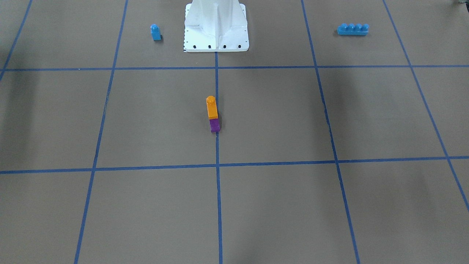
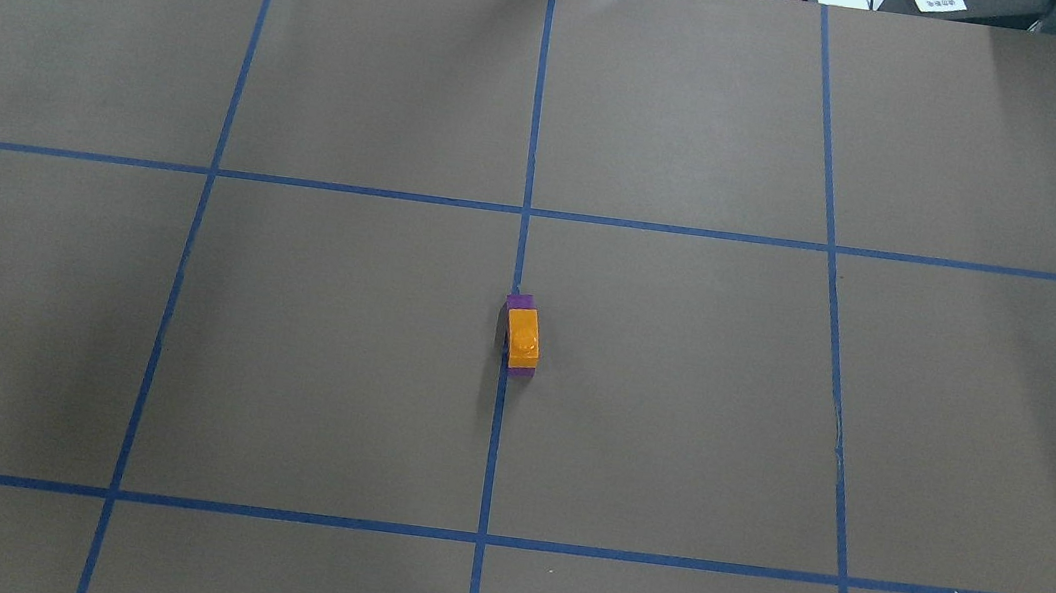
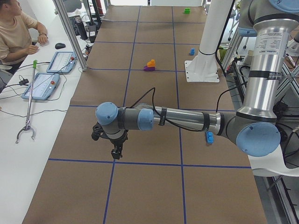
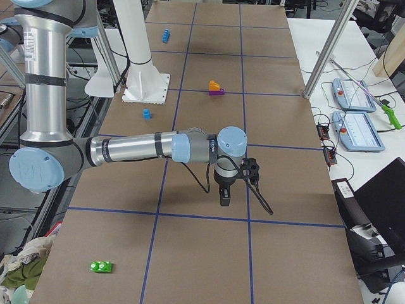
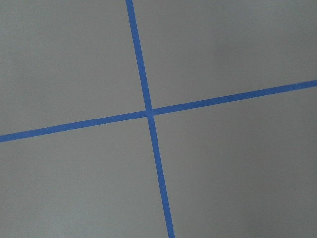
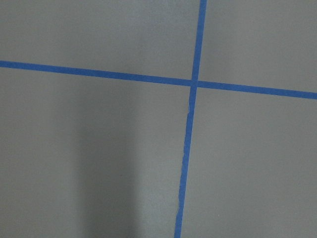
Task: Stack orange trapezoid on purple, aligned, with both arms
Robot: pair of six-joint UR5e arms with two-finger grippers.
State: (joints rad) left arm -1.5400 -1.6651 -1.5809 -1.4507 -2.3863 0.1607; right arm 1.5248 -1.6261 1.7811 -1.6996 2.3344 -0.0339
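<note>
The orange trapezoid [image 1: 211, 109] sits on top of the purple brick [image 1: 215, 125] at the table's middle, on the centre tape line. From overhead the orange trapezoid [image 2: 523, 334] covers most of the purple brick [image 2: 520, 302]. The left gripper [image 3: 117, 151] shows only in the exterior left view, far from the stack, pointing down above the table. The right gripper [image 4: 224, 195] shows only in the exterior right view, also far from the stack. I cannot tell whether either is open or shut. Both wrist views show only brown table and blue tape.
A small blue brick [image 1: 155, 32] and a long blue brick [image 1: 353, 29] lie on either side of the white pedestal base [image 1: 216, 40]. A green brick [image 4: 101, 266] lies near the table's right end. An operator [image 3: 14, 32] sits beside the table.
</note>
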